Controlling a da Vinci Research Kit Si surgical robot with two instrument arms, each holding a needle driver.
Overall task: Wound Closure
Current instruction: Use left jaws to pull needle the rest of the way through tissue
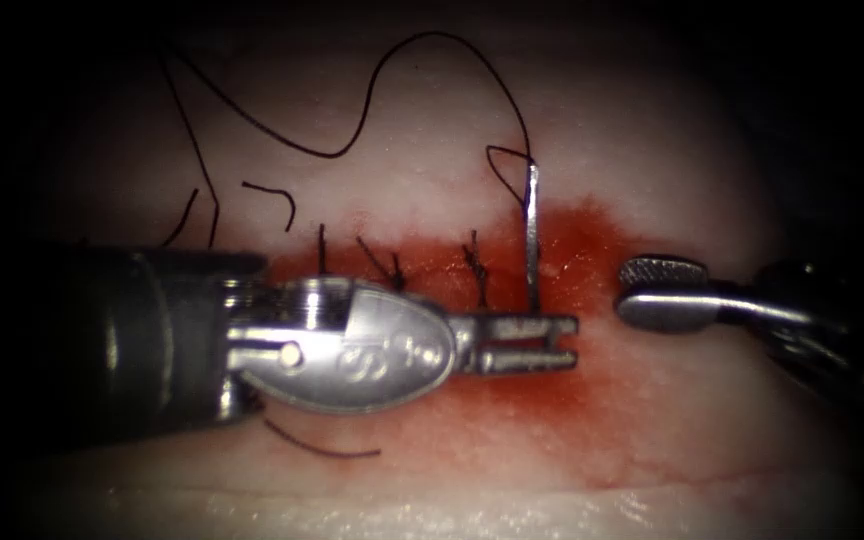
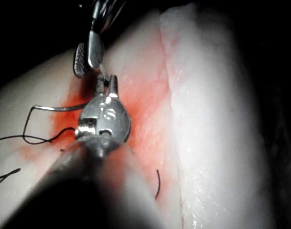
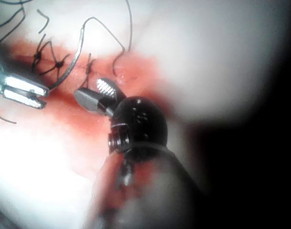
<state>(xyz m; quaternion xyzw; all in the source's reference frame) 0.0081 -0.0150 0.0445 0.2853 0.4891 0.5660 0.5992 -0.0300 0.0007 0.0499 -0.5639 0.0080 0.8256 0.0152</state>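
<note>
The curved needle [image 1: 531, 235] stands upright over the right part of the cut, and its lower end is hidden behind my left tool's upper jaw, at the tissue. Dark thread [image 1: 422, 45] runs from its top end in a long loop across the far tissue. My left tool [image 1: 567, 341] lies along the cut, jaws apart, touching the needle's foot but not shut on it. Its jaws [image 3: 40, 95] also show a gap beside the needle [image 3: 71, 64]. My right tool [image 1: 624, 288] hovers to the right of the needle, open and holding nothing.
Three tied stitches [image 1: 477, 265] cross the cut left of the needle. Red fluid [image 1: 572, 400] stains the tissue around the cut. Cut thread ends [image 1: 272, 195] lie on the far tissue, and another one [image 1: 322, 452] lies near the front edge.
</note>
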